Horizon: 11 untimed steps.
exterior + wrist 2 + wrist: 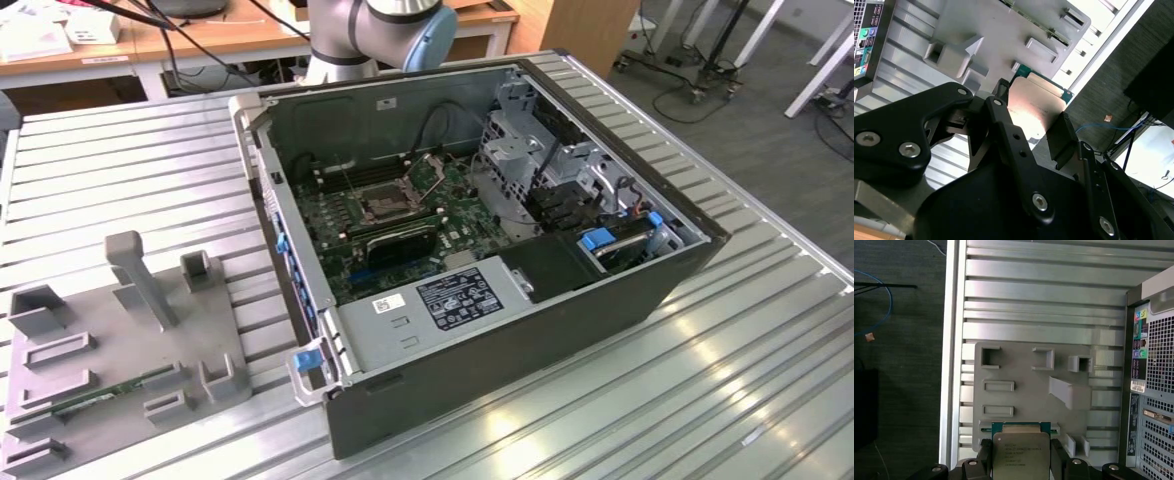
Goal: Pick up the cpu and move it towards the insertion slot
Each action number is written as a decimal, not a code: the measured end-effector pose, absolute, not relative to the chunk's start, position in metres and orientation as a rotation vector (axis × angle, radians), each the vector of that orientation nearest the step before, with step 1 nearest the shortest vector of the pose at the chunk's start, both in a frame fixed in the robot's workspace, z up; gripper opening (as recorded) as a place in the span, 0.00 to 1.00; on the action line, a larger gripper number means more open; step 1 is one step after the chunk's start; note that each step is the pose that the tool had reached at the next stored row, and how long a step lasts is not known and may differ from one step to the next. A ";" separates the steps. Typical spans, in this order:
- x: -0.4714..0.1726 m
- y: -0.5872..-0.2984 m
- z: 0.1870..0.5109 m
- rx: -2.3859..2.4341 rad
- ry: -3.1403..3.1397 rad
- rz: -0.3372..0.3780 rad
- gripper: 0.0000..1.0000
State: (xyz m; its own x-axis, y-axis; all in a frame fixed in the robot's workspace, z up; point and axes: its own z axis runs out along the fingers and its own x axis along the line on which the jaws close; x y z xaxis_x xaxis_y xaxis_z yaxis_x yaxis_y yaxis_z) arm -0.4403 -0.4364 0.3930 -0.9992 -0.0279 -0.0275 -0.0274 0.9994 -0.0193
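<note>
**Ana:** What do the fingers [985, 457] hold?

**Ben:** The cpu [1020, 457]. They are clenched on two opposite edges of it, and its pale metal top faces the camera in both wrist views

**Ana:** Is it off the tray?

**Ben:** It looks so. The grey tray [1026, 390] lies on the slatted counter [1044, 310] beneath the fingers, and the cpu is held up over one edge of it. In the second wrist view the cpu [1035, 107] shows a green rim past the fingertips, with the tray's recesses behind it

**Ana:** And the slot?

**Ben:** In the exterior view the slot [387, 203] sits on the green board [461, 240] inside the open case [534, 340]. It has a shiny metal frame round a dark centre

**Ana:** How does that lie from the fingers?

**Ben:** Well apart. The fingers are outside the case, and in the first wrist view its perforated rear panel stands off to one side of them

**Ana:** Anything else?

**Ben:** In the exterior view the arm [380, 30] stands beyond the case's far side. The tray there carries upright posts [134, 270] and a thin green stick [107, 396] lying in it
</note>
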 end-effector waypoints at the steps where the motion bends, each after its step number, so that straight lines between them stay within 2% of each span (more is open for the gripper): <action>1: -0.440 -0.436 0.393 -0.043 3.113 -0.029 0.55; 11: -0.433 -0.436 0.393 -0.043 3.113 -0.029 0.55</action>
